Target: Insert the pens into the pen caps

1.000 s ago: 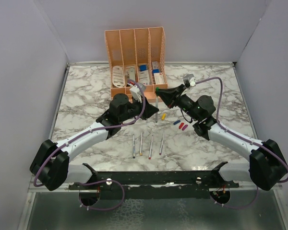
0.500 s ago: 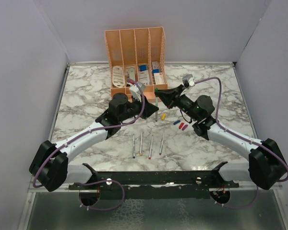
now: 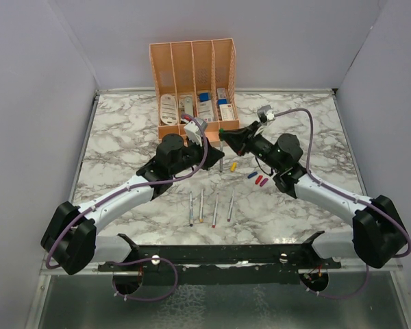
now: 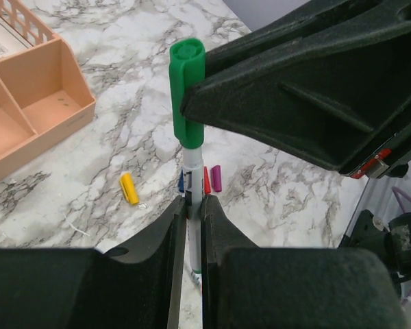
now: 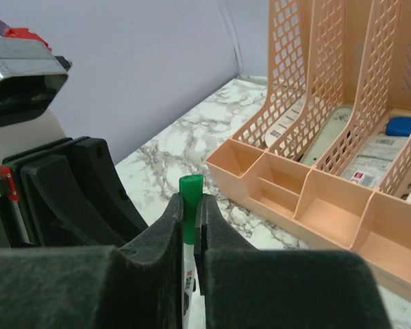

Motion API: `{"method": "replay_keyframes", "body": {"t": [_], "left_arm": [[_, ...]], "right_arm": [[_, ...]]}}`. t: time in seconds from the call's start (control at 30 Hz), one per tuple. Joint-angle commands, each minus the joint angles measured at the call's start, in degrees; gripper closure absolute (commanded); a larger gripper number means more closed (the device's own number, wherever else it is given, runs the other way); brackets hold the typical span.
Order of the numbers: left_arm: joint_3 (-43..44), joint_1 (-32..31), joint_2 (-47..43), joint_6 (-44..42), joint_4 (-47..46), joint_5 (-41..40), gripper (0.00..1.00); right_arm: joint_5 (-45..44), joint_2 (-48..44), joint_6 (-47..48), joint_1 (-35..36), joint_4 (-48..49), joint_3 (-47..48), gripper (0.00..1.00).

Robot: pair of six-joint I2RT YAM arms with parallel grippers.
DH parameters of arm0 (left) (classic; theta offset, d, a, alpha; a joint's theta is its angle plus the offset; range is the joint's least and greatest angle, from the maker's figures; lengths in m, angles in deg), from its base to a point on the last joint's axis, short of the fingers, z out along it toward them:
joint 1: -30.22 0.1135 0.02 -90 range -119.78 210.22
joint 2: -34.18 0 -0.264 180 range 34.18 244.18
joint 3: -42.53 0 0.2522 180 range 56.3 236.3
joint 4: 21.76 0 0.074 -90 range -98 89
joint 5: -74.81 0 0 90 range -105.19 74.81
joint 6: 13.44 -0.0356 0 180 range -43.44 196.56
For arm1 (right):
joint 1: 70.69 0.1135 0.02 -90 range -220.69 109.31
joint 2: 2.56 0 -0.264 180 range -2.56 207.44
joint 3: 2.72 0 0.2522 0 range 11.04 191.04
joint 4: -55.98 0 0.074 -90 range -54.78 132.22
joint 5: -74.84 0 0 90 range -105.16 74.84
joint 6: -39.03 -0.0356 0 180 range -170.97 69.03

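No legible text anywhere

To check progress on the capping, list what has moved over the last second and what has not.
The right gripper, shut on the green cap, shifted slightly left towards the left gripper. The pen that the left gripper clamps moved slightly left with it. Nothing was grasped or released. The left arm, the four pens on the table, the loose caps and the organiser stayed put.

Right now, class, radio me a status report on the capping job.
Left gripper shut on pen. Right gripper shut on green cap, cap over pen's end. Nothing blocking; yellow cap lies loose on table.
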Motion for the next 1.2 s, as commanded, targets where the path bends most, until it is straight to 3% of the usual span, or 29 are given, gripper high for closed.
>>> {"method": "replay_keyframes", "body": {"t": [0.0,0.73,1.17], "left_arm": [[2.2,0.0,-2.1,-2.4,-4.5,-4.7,1.0],[3.8,0.0,-2.3,-5.5,-13.5,-10.3,1.0],[7.4,0.2,-2.8,-9.3,-16.8,-11.6,1.0]], "right_arm": [[2.5,1.9,-1.7,0.3,-7.8,1.3,0.99],[2.8,5.5,1.3,1.3,-22.1,5.0,0.99],[-3.0,8.6,4.0,5.7,-27.9,4.8,0.99]]}}
